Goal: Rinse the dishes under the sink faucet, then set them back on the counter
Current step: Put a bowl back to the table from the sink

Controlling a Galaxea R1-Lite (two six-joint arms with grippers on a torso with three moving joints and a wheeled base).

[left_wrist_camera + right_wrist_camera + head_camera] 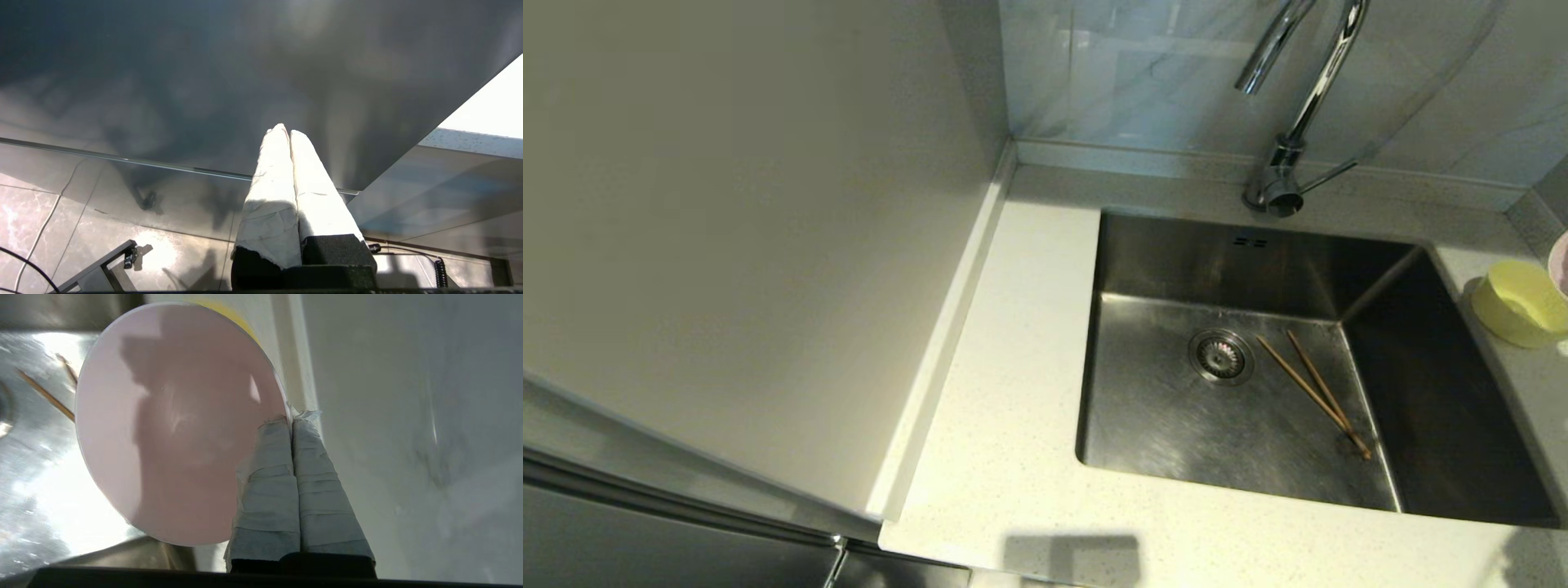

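My right gripper [291, 421] is shut on the rim of the pale-pink bowl [175, 424], which hangs tilted at the sink's right side. Only a sliver of this bowl [1560, 263] shows at the head view's right edge, and the gripper itself is out of that view. The pale-yellow bowl [1521, 304] stands upright on the counter [1005, 392] right of the sink [1176, 425]. The brown chopsticks [1313, 392] lie on the basin floor beside the round drain [1221, 356]. The chrome faucet [1307, 106] rises behind the basin. My left gripper [286, 131] is shut and empty, parked low by a dark cabinet front.
A tall pale panel [727, 204] bounds the counter on the left, with a low raised strip [947, 327] along its foot. Grey marbled wall tile [1135, 73] runs behind the faucet. The faucet's thin lever [1331, 173] points right.
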